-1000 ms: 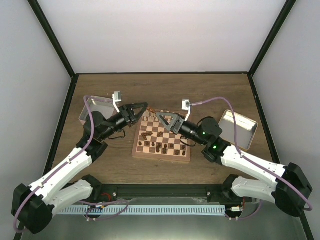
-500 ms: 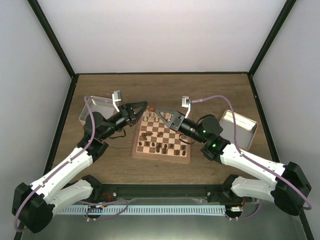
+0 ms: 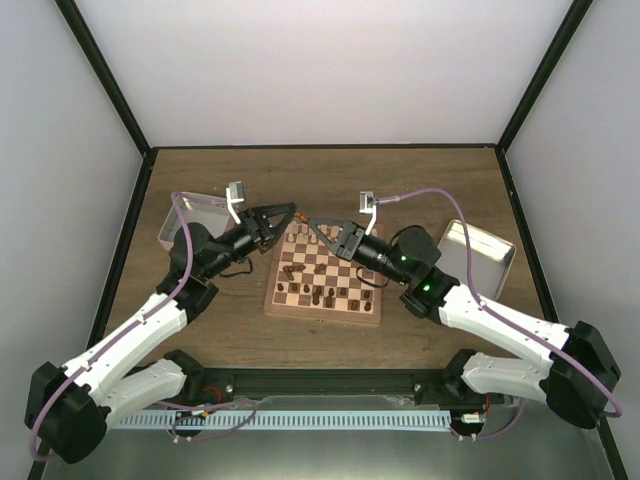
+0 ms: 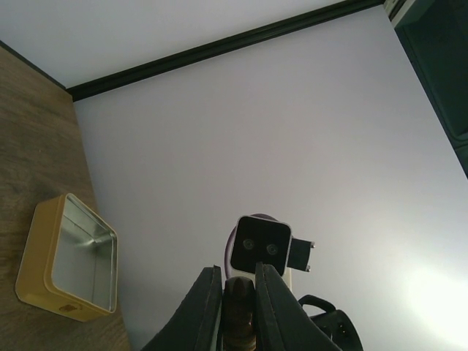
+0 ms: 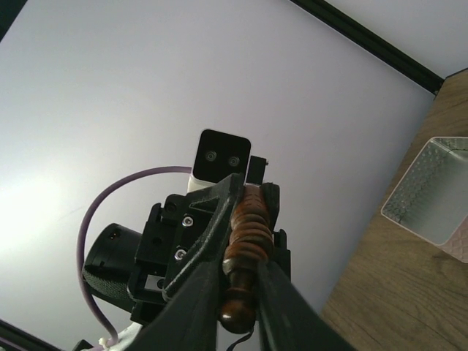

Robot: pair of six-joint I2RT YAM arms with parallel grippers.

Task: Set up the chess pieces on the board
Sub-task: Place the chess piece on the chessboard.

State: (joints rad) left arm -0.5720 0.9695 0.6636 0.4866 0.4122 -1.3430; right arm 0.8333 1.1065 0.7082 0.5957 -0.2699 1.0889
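Above the far left corner of the board (image 3: 320,312), my two grippers meet tip to tip. A dark brown chess piece (image 3: 303,216) spans between them. My left gripper (image 3: 293,213) is shut on one end of it, seen as a dark rounded piece (image 4: 240,307) between the black fingers (image 4: 208,300) of the left gripper (image 4: 238,272). My right gripper (image 3: 313,222) is shut on the other end. In the right wrist view the ribbed brown piece (image 5: 247,230) sits in the right gripper (image 5: 238,267). Several dark and pale chess pieces (image 3: 318,295) stand on the board.
A shallow metal tray (image 3: 195,215) lies left of the board behind my left arm, and another tray (image 3: 478,258) lies to the right. The trays also show as a tray (image 4: 69,259) in the left wrist view and a tray (image 5: 435,190) in the right wrist view. White walls surround the wooden table.
My right gripper has moved left to the left gripper's tip and its jaws have closed from wide open onto the dark piece. The left gripper has stayed shut and still.
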